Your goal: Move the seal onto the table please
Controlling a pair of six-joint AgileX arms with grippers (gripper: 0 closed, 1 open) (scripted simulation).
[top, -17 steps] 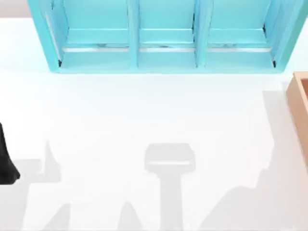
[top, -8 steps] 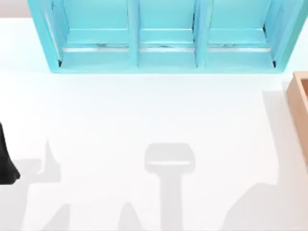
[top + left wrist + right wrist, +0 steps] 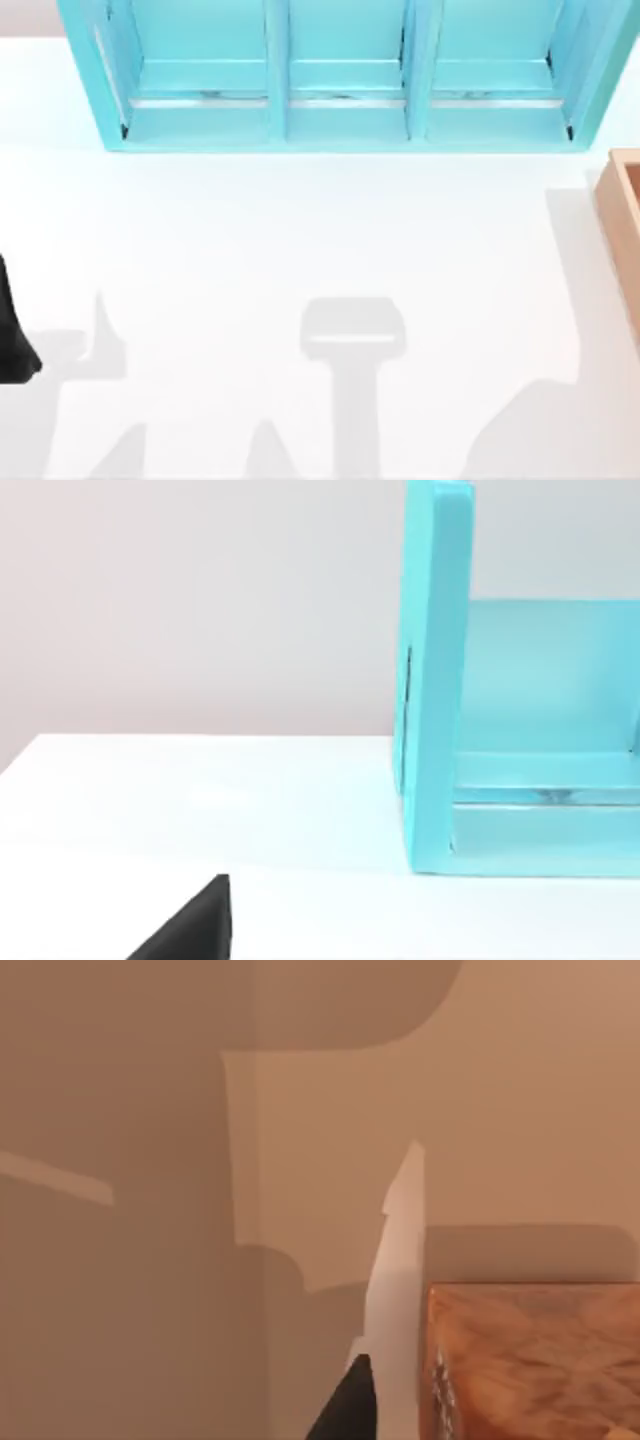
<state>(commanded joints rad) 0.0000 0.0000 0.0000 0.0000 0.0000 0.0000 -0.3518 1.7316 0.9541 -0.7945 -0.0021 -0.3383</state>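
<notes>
An orange-brown, grainy seal (image 3: 530, 1360) shows close up in the right wrist view, against tan walls. A black part of my right gripper (image 3: 348, 1408) sits right beside it; whether the two touch is hidden. The white table (image 3: 300, 230) spreads across the top view. My left arm (image 3: 14, 335) is parked at the table's left edge, and a black part of my left gripper (image 3: 195, 928) hangs low over the white surface.
A light-blue shelf unit (image 3: 340, 120) with three compartments stands along the back of the table. A tan wooden box (image 3: 622, 200) sits at the right edge. Arm shadows lie on the front of the table.
The right arm's shadow at the front right of the table has pulled back and changed shape. The left arm has not moved.
</notes>
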